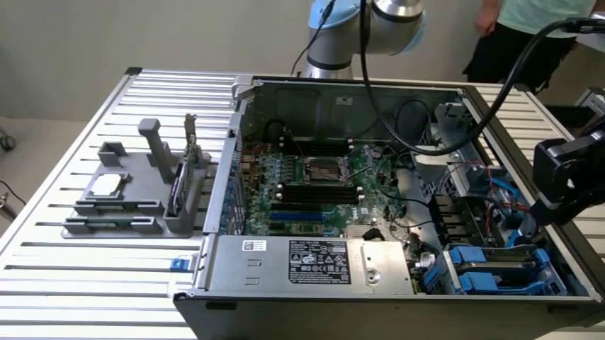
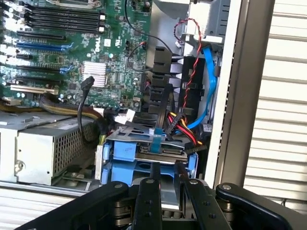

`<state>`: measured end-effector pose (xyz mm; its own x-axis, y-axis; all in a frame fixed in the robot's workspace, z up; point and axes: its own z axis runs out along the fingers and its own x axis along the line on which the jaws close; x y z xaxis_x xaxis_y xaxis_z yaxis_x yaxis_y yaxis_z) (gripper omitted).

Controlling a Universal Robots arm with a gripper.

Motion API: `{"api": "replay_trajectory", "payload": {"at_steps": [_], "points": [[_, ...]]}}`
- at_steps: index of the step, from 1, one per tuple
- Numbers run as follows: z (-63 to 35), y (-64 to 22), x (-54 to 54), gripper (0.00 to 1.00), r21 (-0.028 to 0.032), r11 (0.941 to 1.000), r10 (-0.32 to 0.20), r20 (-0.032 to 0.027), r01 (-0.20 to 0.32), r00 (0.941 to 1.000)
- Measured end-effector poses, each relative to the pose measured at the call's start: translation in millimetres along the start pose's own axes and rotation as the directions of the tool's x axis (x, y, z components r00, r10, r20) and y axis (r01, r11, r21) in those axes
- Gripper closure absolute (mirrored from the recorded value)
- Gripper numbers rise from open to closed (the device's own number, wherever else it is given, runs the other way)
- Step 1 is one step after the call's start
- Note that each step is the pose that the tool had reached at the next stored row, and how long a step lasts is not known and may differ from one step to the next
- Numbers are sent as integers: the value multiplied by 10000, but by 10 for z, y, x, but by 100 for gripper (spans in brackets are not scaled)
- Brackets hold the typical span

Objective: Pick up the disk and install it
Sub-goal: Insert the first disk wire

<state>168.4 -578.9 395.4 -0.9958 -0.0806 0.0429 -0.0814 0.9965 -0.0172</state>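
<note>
Table: a silver table of ribbed aluminium slats (image 1: 57,283) is carrying the whole show, with pale floor (image 1: 28,127) showing past its edge on the exterior view's left.
Room: a person in a pale green top and black trousers (image 1: 529,28) is standing behind the far corner, close to my blue-and-silver arm joint (image 1: 364,28).
Fixture: a grey plastic holder block (image 1: 123,223) is sitting on the slats at the exterior view's left of the case. A small square silver processor chip (image 1: 106,184) is lying flat on it, and a thin dark circuit card (image 1: 178,185) is standing on edge.
Case: an open grey metal computer case (image 1: 283,312) is lying on its side. It is showing a green motherboard (image 1: 302,188) and a silver boxy power supply (image 1: 317,262) along its near wall.
Drive cage: a blue plastic drive cage (image 1: 492,276) is sitting in the case's near corner on the exterior view's right. Red, yellow and black wires (image 2: 184,132) are running down to it.
Disk: the flat silver-grey disk in its blue plastic carrier (image 2: 129,172) is sitting at the mouth of that cage.
Jaws: my black gripper (image 1: 531,230) (image 2: 167,168) is hanging right over the cage, jaws drawn partway in and still clear of the disk.
</note>
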Motion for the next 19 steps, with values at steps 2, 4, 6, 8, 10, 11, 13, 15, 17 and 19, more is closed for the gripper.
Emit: {"api": "replay_trajectory", "payload": {"at_steps": [2, 4, 6, 8, 10, 11, 13, 15, 17, 19], "points": [[28, 0, -1, 73, -9, 9998, 219, 0, -219, 9998], [56, 1, -2, 73, -18, 9990, 439, 1, -439, 9990], [85, 2, -4, 73, -28, 9977, 680, 0, -680, 9977], [110, 2, -5, 73, -39, 9954, 954, -4, -954, 9954], [129, 2, -5, 73, -55, 9919, 1272, -12, -1272, 9919], [136, 2, -5, 73, -71, 9898, 1422, -16, -1422, 9898], [147, 2, -6, 73, -114, 9854, 1697, -25, -1698, 9855], [154, 3, -7, 73, -135, 9799, 1992, -33, -1992, 9799], [159, 3, -7, 73, -148, 9738, 2270, -40, -2270, 9739], [161, 3, -7, 73, -157, 9688, 2473, -45, -2473, 9689]]}}
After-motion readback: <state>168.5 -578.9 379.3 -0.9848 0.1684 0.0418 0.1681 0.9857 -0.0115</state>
